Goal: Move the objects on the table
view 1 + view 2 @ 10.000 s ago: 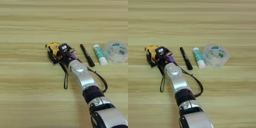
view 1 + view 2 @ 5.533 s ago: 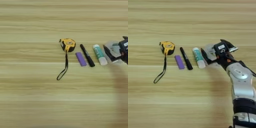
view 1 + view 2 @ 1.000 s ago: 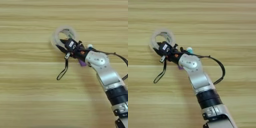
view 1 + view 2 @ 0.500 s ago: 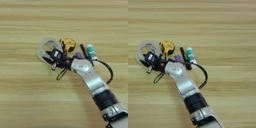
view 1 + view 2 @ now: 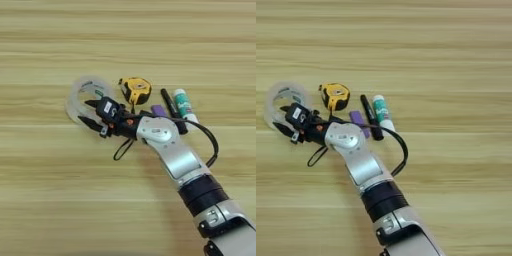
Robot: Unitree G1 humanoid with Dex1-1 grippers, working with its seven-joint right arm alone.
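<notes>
Now clear tape roll (image 5: 82,97) — translucent ring, tilted up off table (image 5: 45,200) — pincer (image 5: 90,113) on its rim.

Your open ground is the table (image 5: 45,200) at far, left and near sides. A cluster blocks the centre: tape measure (image 5: 135,90), marker (image 5: 170,102) and glue stick (image 5: 183,103) (all close-set, narrow gaps between).
</notes>
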